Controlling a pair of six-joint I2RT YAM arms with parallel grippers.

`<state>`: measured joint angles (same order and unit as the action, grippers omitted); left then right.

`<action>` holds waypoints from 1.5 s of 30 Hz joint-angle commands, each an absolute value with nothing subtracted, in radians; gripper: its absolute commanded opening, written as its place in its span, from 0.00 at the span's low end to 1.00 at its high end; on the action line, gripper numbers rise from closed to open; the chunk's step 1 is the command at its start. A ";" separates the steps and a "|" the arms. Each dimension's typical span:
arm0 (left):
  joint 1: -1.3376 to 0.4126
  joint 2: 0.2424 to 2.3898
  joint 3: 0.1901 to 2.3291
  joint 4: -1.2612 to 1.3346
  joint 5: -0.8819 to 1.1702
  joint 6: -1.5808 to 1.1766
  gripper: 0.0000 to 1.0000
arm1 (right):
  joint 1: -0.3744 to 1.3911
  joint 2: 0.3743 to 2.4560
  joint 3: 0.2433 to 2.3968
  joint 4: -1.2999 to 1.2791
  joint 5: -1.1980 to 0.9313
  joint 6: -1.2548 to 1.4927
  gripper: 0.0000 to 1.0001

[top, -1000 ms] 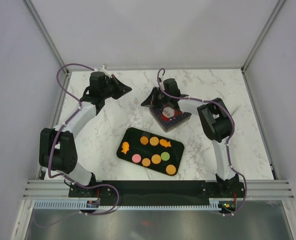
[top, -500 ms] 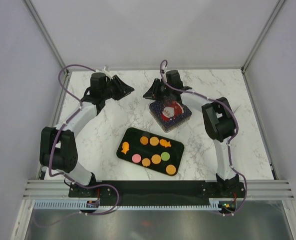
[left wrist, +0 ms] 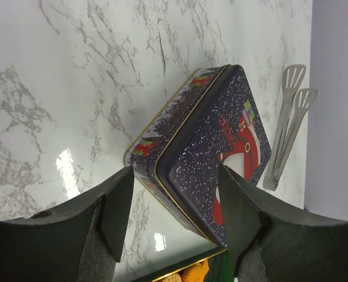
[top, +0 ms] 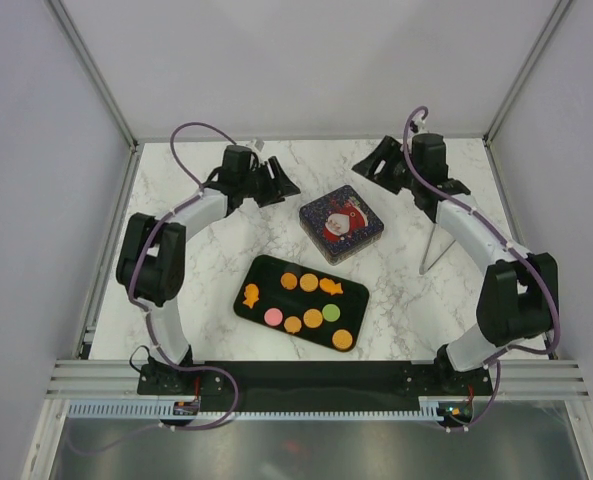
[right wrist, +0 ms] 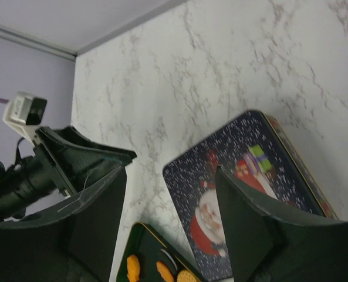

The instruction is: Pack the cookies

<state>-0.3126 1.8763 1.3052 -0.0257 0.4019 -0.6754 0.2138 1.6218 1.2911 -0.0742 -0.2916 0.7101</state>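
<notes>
Several cookies (top: pixel 313 318), round orange, pink and green ones plus orange fish shapes, lie on a black tray (top: pixel 259 268) in the middle of the table. Behind it stands a dark blue Santa tin (top: pixel 341 223) with its lid on. My left gripper (top: pixel 282 188) hangs open just left of the tin, nothing between its fingers. My right gripper (top: pixel 368 166) is open too, behind and right of the tin. The left wrist view has the tin (left wrist: pixel 215 141) past the open left gripper (left wrist: pixel 175 176). The right wrist view looks over the tin (right wrist: pixel 244 176) through the open right gripper (right wrist: pixel 171 176), with cookies (right wrist: pixel 162 271) at its bottom edge.
Metal tongs (top: pixel 436 245) lie on the marble to the right of the tin, also seen as tongs (left wrist: pixel 288 117) in the left wrist view. Grey walls close in the table on three sides. The arm bases sit on a black rail (top: pixel 306 375) at the near edge.
My right gripper has lifted off the tin and swung back and right. My left gripper has moved right toward the tin. Both have opened.
</notes>
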 commanded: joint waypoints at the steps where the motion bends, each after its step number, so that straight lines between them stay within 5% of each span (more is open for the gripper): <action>1: -0.344 1.923 1.396 -0.049 0.414 -0.577 0.67 | 0.224 1.560 1.152 -0.146 -0.222 0.667 0.72; 11: -0.382 2.023 1.448 -0.117 0.371 -0.528 0.66 | 0.225 1.470 0.890 -0.084 -0.221 0.683 0.78; 20: -0.407 2.036 1.414 -0.120 0.348 -0.522 0.63 | 0.225 1.580 0.862 0.046 -0.253 0.730 0.78; 45: -0.428 2.100 1.335 -0.170 0.258 -0.575 0.02 | 0.304 1.648 0.969 0.091 -0.292 0.770 0.67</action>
<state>-0.4011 2.0228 1.3693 -0.0364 0.3222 -0.5854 0.2508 1.6451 0.9115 0.0322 -0.2493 0.7620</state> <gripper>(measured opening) 0.433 0.673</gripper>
